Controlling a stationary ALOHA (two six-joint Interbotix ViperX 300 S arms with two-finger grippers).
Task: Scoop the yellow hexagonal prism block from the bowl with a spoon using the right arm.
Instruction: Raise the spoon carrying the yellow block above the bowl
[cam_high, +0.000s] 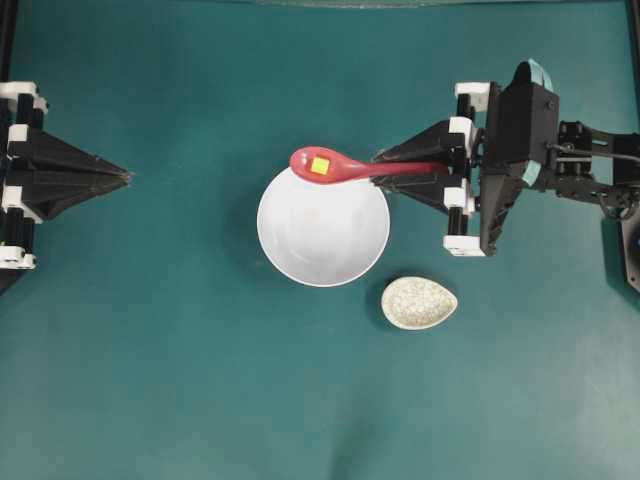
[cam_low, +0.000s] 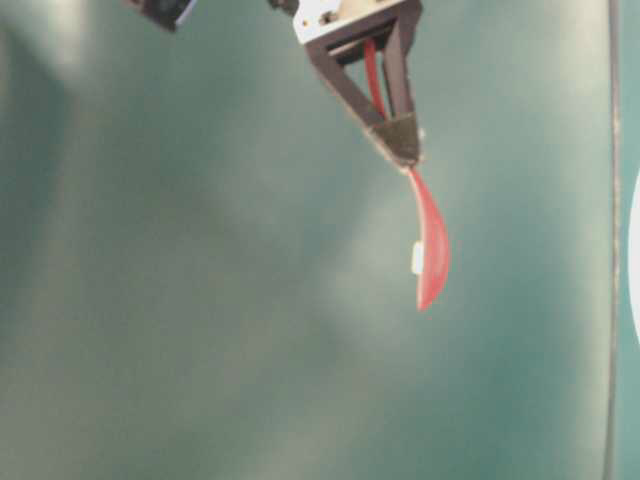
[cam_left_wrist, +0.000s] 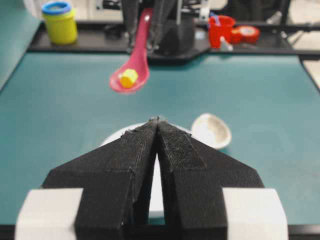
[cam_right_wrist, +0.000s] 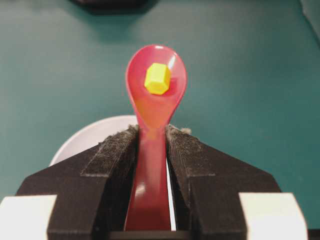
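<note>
The block sits in the spoon clenched by the right jaws above the bowl; keep it level, left jaws clenched empty.

glossy red-pink spoon with a smooth, shiny scoop; matt yellow block; smooth white bowl; speckled, crackle-patterned beige dish at its 4 o'clock; rough, fuzzy black gripper pads; matt teal tabletop.

You see the bowl almost whole beside the right gripper; the table-level view is blurred only in the background.
</note>
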